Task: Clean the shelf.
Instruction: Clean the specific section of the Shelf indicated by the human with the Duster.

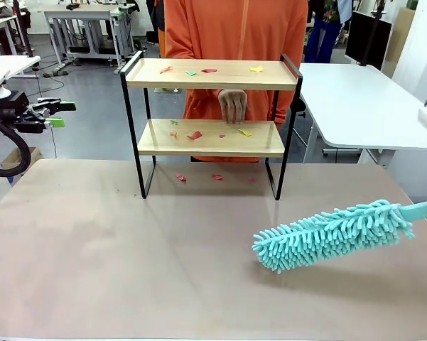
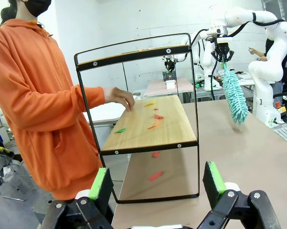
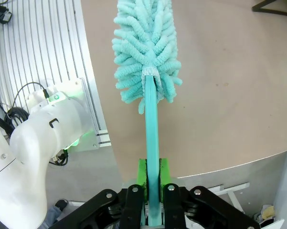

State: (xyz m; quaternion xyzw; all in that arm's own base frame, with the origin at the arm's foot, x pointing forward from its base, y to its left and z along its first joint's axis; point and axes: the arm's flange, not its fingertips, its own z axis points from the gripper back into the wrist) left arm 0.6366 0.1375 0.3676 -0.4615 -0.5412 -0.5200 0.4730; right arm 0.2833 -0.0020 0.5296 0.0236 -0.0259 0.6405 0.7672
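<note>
The shelf (image 1: 209, 74) stands at the far middle of the table, and small coloured paper scraps (image 1: 195, 135) lie on both boards and on the table beneath. A person in orange stands behind it with a hand (image 1: 233, 106) on the lower board. My right gripper (image 3: 152, 180) is shut on the teal handle of a fluffy duster (image 1: 334, 234). The duster's head hovers low over the table at the right front, away from the shelf. My left gripper (image 1: 57, 114) hangs open off the table's left edge, facing the shelf (image 2: 148, 124) end-on, with nothing between its fingers (image 2: 99, 183).
A white table (image 1: 362, 106) stands to the right behind the brown table (image 1: 128, 249). The right arm's white base (image 3: 38, 138) sits beside the table edge to the left of the duster handle in the right wrist view. In the left wrist view the right arm's gripper (image 2: 223, 53) holds the duster (image 2: 235, 98) pointing down.
</note>
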